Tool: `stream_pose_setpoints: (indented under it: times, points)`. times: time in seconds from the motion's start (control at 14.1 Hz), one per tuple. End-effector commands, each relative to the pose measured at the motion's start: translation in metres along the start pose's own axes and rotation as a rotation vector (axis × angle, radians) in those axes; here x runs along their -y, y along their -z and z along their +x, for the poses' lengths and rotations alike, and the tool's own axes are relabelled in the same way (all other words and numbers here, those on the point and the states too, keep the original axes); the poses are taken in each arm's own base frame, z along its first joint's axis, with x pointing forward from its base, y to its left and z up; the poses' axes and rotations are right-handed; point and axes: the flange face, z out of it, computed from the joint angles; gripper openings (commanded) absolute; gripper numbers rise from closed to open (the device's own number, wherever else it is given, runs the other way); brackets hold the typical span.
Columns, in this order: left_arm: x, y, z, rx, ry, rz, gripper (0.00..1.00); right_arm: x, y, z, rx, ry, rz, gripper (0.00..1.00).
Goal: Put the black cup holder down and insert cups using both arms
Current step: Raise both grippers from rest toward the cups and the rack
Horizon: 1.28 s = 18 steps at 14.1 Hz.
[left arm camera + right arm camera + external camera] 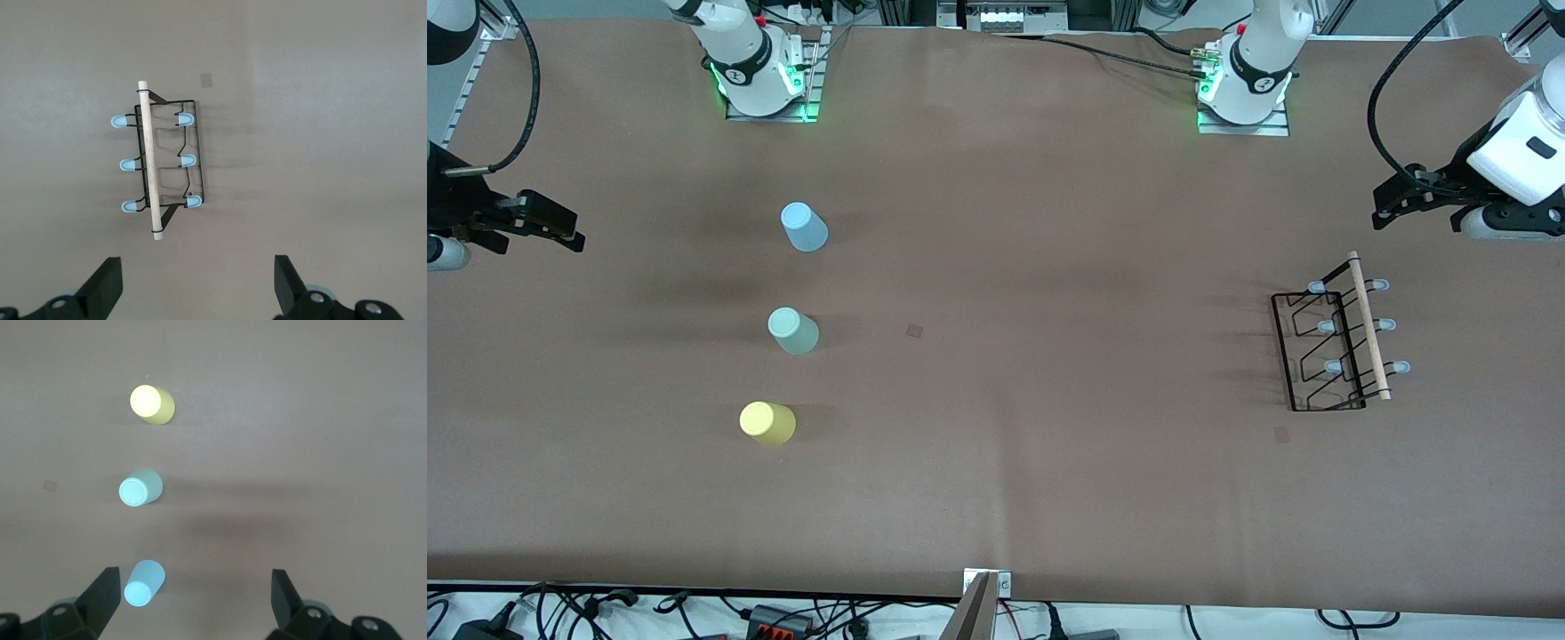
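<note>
**Both arms poised, nothing yet picked up**

The yellow cup (767, 423) lies nearest the front camera, standing mouth-down on the brown table (1049, 498). Taking it as the landmark: the mint green cup (792, 331) stands farther from the camera than it, and the light blue cup (804, 227) farther again, the three forming a loose row toward the right arm's end of the table. The black cup holder (1334, 347) sits well apart from the yellow cup, toward the left arm's end, upright on its wire base with the wooden rod handle (1368, 324) on top and its pegs empty.

The right gripper (190, 597) hangs over the table beside the light blue cup, fingers spread wide and holding nothing. The left gripper (199, 283) hangs over the table close by the holder, likewise spread and empty; its height above the rack is hard to judge from these views.

The task looks to be at its very start: the holder is not yet placed and no cup is on a peg. The next move probably calls for the left gripper to come down squarely over the rod handle and close across it, so the rack lifts level rather than swinging.
</note>
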Motion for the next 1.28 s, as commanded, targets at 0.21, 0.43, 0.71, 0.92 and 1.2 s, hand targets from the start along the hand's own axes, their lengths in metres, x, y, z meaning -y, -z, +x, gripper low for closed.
stream_pose_setpoints:
  times: [0.21, 0.43, 0.71, 0.92, 1.2]
  points:
    - [-0.001, 0.005, 0.003, 0.003, -0.017, -0.003, 1.0, 0.004, 0.003, -0.002, 0.001, 0.008, 0.002, 1.0]
    - [-0.001, 0.005, 0.003, 0.005, -0.017, -0.003, 1.0, 0.003, 0.003, 0.0, -0.014, 0.01, 0.001, 1.0]
    - [-0.001, 0.005, 0.003, 0.006, -0.017, -0.003, 1.0, -0.001, -0.024, 0.007, 0.041, 0.003, 0.006, 1.0]
    - [-0.003, -0.01, 0.009, 0.033, -0.012, 0.001, 1.0, 0.003, -0.073, 0.008, 0.14, 0.025, 0.014, 1.0]
    - [0.001, -0.022, 0.016, 0.058, -0.002, 0.002, 1.0, 0.048, -0.154, 0.003, 0.138, 0.086, 0.01, 1.0]
